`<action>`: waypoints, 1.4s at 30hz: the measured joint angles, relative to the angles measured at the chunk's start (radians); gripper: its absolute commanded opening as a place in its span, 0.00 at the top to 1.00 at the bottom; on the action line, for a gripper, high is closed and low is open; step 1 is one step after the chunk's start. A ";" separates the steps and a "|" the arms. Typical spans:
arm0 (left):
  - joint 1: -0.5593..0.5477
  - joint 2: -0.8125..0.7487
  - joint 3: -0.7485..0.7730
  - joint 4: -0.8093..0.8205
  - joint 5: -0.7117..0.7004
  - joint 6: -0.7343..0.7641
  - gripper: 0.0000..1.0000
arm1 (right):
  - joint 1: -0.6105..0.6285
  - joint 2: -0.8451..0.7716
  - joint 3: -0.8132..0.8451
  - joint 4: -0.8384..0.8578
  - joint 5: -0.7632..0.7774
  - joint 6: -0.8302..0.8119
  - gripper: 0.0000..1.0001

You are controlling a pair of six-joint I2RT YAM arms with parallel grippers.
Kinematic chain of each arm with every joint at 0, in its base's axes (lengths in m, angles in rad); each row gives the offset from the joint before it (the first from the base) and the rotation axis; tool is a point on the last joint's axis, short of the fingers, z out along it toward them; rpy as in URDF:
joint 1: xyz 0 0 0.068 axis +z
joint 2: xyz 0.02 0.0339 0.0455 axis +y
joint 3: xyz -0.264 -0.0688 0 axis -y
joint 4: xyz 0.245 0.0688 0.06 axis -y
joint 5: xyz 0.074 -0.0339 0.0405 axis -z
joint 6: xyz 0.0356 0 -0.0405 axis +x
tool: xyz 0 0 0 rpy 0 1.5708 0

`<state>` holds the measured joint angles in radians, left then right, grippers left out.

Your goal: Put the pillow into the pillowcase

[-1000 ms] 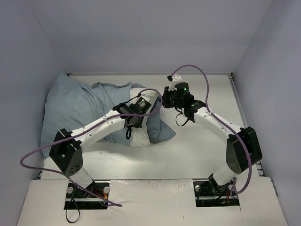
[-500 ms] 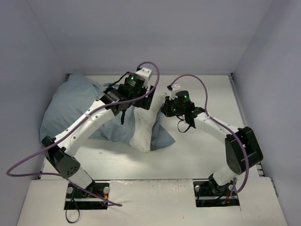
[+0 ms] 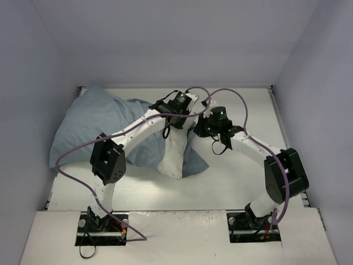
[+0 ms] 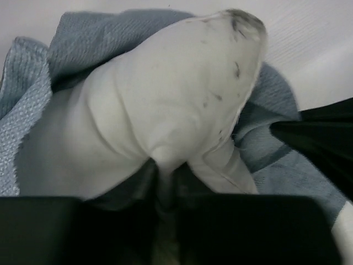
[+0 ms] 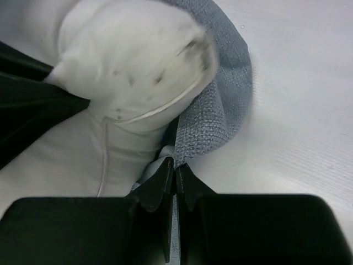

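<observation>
Where the pillowcase (image 4: 33,110) ends, the pillow (image 4: 165,99) shows dark specks.

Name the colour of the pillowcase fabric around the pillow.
The pillowcase is pale blue-grey; the right wrist view shows it best.

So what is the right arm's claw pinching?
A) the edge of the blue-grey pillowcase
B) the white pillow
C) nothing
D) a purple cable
A: in the right wrist view, the right gripper is closed on the edge of the pillowcase, just beside the pillow.
</observation>
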<state>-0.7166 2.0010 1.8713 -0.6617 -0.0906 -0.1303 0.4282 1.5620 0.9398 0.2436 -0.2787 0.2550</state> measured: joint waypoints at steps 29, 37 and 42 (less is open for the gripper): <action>0.013 -0.067 -0.203 0.215 -0.008 -0.026 1.00 | -0.067 -0.058 0.223 -0.085 -0.208 0.017 1.00; 0.105 0.105 0.126 0.103 -0.053 -0.118 0.80 | -0.061 -0.220 0.079 -0.041 -0.177 0.035 0.88; 0.109 0.050 0.121 0.078 -0.005 -0.076 0.23 | -0.084 -0.239 0.071 -0.037 -0.060 0.032 0.41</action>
<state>-0.6075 2.0514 1.9923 -0.5838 -0.0959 -0.2058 0.3447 1.3228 1.0107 0.2062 -0.3386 0.2871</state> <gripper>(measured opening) 0.723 0.509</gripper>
